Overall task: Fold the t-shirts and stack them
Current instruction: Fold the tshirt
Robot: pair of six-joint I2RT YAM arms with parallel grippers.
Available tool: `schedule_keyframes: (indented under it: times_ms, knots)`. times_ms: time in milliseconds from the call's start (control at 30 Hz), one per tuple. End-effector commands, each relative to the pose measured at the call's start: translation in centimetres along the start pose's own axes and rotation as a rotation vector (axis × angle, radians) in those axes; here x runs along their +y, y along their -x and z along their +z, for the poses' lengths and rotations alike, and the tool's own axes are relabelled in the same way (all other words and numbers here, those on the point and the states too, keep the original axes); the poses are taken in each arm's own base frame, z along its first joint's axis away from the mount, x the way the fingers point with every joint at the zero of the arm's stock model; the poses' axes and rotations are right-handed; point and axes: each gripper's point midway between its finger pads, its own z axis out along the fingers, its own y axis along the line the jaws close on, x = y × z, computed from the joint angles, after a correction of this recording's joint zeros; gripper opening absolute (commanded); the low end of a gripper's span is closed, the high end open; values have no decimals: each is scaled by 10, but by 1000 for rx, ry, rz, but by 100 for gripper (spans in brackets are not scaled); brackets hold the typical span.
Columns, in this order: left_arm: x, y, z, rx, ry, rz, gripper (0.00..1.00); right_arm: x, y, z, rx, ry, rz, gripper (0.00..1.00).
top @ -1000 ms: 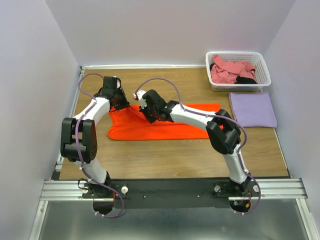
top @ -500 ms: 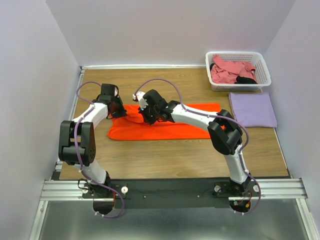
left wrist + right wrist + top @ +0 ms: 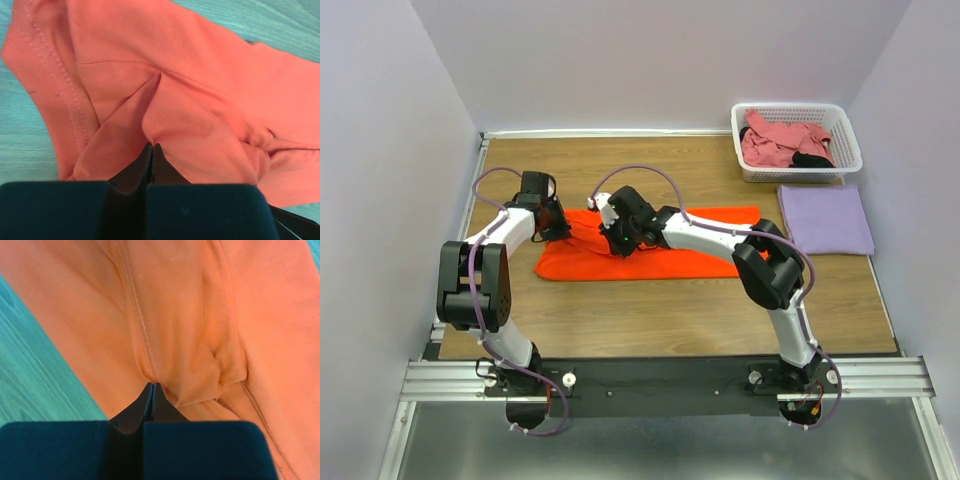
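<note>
Wrist views: left gripper (image 3: 151, 151) and right gripper (image 3: 152, 390) each pinch the orange t-shirt (image 3: 210, 100). Top view alone shows the lavender t-shirt (image 3: 825, 219).

Top external: high behind near edge of table (image 3: 650, 320), facing down, whole top in frame. Left and right wrist: very close, facing down onto orange t-shirt (image 3: 580, 265), which all three views share.

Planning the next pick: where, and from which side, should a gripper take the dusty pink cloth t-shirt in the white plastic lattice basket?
Probably the raised bunch at the far-left end of the dusty pink cloth t-shirt, from straight above. It lies crumpled inside the white plastic lattice basket, whose walls block a sideways approach. Keep off the black cloth at its near right.
</note>
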Motion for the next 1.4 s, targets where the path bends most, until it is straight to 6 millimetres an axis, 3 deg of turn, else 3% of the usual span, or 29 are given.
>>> schedule_keyframes:
  times_ms: [0,200,300,400,433,467,533,600,633,667,733,767,833,867,1033,1200,1367]
  knots:
    - [14,2,-1,-15,60,19,3,3,-25,13,62,13,5,1]
    - [21,3,19,-14,82,8,7,-3,-32,16,79,-17,10,1]
    - [22,12,23,-41,95,12,17,-7,-32,17,81,-35,6,2]
    - [19,19,21,-44,96,25,35,-7,-23,10,59,-42,6,22]
    - [17,20,18,-48,90,25,41,-10,-20,6,50,-67,17,37]
    - [14,24,9,-67,84,23,42,-12,-9,-4,21,-87,15,41]
    - [13,26,-7,-93,91,19,48,-20,-6,-16,7,-155,44,49]
    - [17,26,-17,-110,117,6,55,-29,1,-34,-21,-219,45,51]
    - [14,29,-30,-137,110,7,58,-38,-12,-38,1,-261,47,52]
    - [23,24,-34,-143,153,-7,59,-39,-8,-49,-15,-274,49,52]
    - [22,24,-50,-177,152,-13,59,-49,-20,-59,-3,-306,77,52]
    - [24,18,-53,-175,159,-17,58,-52,-37,-61,26,-315,94,52]
    - [26,2,-55,-157,153,-17,54,-58,-43,-74,18,-327,141,52]
    - [23,-2,-58,-154,132,-13,52,-60,-61,-75,51,-333,157,51]
    - [37,-46,-43,-59,143,-32,42,-66,-97,-83,105,-351,232,51]
    - [50,-59,-23,-31,176,-42,37,-74,-129,-81,175,-399,237,50]
    - [70,-58,6,-1,271,-28,36,-52,-149,-76,214,-300,298,48]
